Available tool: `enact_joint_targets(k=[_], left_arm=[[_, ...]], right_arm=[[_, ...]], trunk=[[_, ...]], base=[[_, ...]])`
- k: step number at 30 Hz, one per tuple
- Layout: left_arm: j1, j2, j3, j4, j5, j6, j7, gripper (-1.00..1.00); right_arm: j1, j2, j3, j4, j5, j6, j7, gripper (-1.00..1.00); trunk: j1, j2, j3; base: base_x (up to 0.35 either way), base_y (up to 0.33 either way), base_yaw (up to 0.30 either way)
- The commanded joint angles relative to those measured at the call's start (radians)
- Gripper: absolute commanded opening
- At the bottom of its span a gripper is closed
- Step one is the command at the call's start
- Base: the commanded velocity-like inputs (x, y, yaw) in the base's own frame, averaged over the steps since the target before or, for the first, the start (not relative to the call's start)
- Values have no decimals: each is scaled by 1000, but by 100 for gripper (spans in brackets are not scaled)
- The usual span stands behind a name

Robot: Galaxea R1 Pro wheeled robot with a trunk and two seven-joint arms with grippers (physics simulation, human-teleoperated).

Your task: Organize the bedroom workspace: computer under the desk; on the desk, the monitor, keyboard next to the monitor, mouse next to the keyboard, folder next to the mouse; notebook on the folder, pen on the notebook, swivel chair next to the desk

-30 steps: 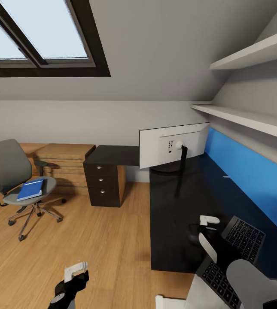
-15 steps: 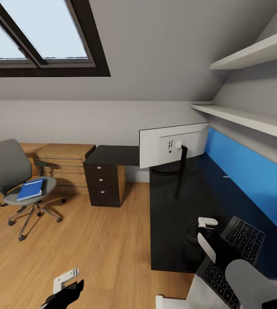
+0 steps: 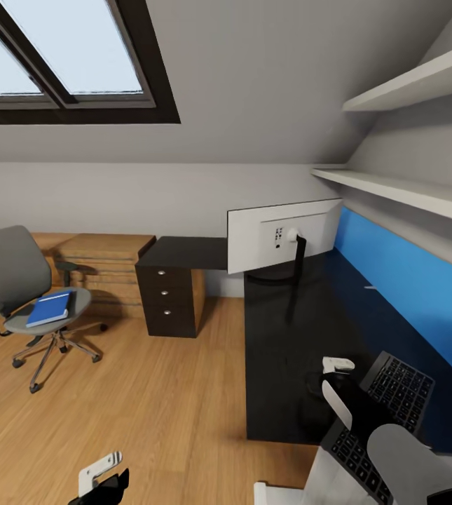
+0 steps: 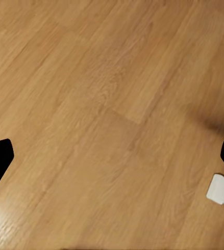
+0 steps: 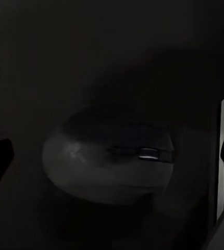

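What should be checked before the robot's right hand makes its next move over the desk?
1. Right hand open: ok, its fingertips stand wide apart on either side of the mouse.
2. Mouse resting on the desk: ok.
3. Mouse next to the keyboard: ok, the keyboard's edge shows right beside it.
4. Fingers clear of the mouse: ok, a gap shows on either side.
5. Left hand free: ok, open and empty above the floor.
6. Folder on the desk: not ok, it lies on the swivel chair.

folder (image 3: pixel 48 309) on swivel chair (image 3: pixel 15 280), monitor (image 3: pixel 283 236) on desk (image 3: pixel 289 330)
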Motion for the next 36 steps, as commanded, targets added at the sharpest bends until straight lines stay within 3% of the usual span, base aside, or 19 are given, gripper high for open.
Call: enact_joint_targets(k=[1, 13, 36], left_arm=[[0, -1, -1, 3, 9, -3, 6, 100], [0, -3, -2, 26, 2, -17, 13, 100], [0, 2, -4, 101, -15, -19, 7, 100]], right_arm=[[-1, -2, 8, -2, -10, 4, -9, 100], [-1, -2, 10, -3, -10, -3, -7, 100], [-1, -4, 7, -4, -9, -3, -6, 100]], trunk=[[4, -8, -4], [50, -92, -42], [50, -92, -42]], base=[[0, 0, 0], [0, 0, 0], [44, 0, 0]])
